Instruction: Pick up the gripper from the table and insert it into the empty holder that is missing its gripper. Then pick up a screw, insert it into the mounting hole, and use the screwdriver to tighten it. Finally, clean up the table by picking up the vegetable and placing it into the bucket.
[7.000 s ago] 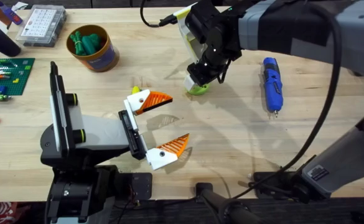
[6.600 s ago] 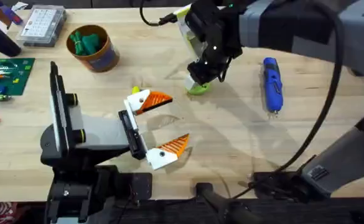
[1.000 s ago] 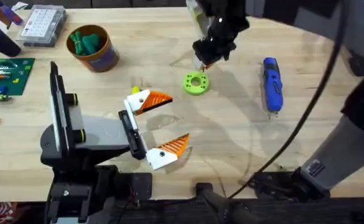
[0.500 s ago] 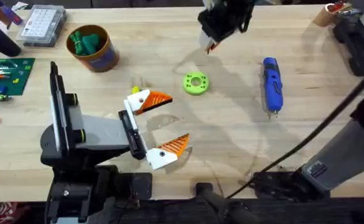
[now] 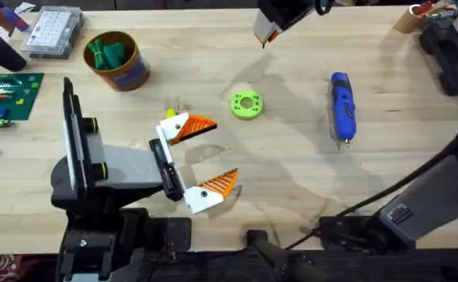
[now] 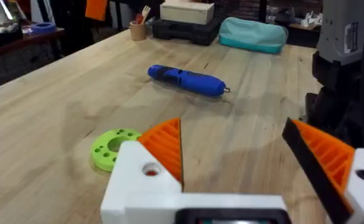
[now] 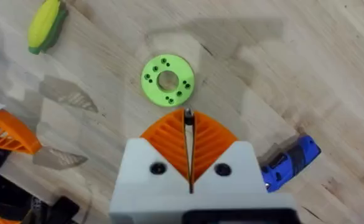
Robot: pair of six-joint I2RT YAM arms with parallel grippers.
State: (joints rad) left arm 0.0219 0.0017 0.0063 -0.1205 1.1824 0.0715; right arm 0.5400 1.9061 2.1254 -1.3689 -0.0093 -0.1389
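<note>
Right gripper, pads pressed together on a thin dark pin, high at 12 o'clock. Left gripper, jaws spread, empty, at 7 o'clock. Screwdriver at 3 o'clock; vegetable inside bucket, 10 o'clock.

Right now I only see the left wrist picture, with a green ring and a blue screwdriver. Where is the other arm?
Observer: The right gripper hangs above the table's far side, beyond the green ring.
Operator: Is it holding anything?
Observer: Its pads are shut on a small dark piece; I can't tell what it is.
Operator: And the vegetable?
Observer: The vegetable already lies in the bucket, at the table's far left.
</note>
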